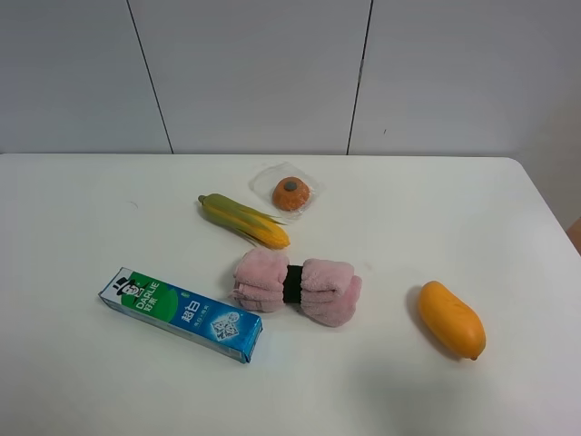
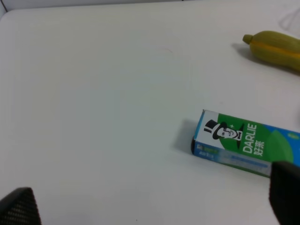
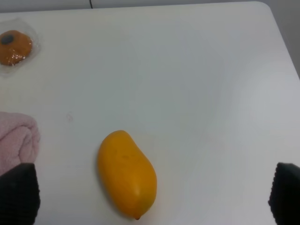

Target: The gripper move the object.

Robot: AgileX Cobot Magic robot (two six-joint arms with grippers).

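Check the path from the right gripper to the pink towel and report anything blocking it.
Nothing visible blocks it. In the right wrist view the pink towel lies just beyond one fingertip; the mango lies off to the side between the open jaws, apart from the towel.

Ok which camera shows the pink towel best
The exterior high view: the whole pink towel shows there, black band included. The right wrist view catches only one fluffy end at the frame edge. The left wrist view misses it entirely.

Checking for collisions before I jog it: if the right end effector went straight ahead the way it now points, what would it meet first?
Probably the mango, which lies between the two open fingertips of the right end effector. The pink towel sits off to one side. Depth is unclear, so it might meet the bare table instead.
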